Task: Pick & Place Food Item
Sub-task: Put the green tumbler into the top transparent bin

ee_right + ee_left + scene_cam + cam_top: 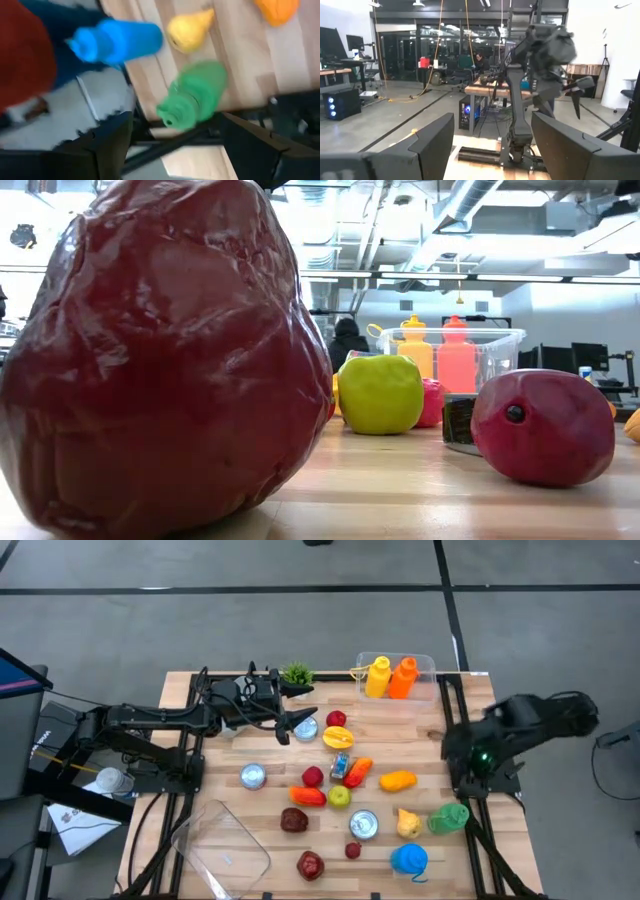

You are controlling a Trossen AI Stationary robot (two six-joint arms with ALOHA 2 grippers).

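Observation:
Many food items lie scattered on the wooden table (200,755): a green apple (340,797), a yellow pear (407,823), an orange piece (398,781) and several dark red fruits, one of them (165,350) looming close in the low view. My left gripper (293,710) hovers open above the table's far left part, with nothing between its fingers. My right gripper (170,145) is open at the table's right edge and slants down. Beyond its fingers lie a green bottle (195,97), a blue bottle (117,40) and the pear (190,31). It touches none of them.
A clear bin (395,677) with a yellow and an orange bottle stands at the far edge, beside a small green plant (296,672). A clear tray (222,847) lies at the near left. Metal cans (254,776) (364,824) sit among the food.

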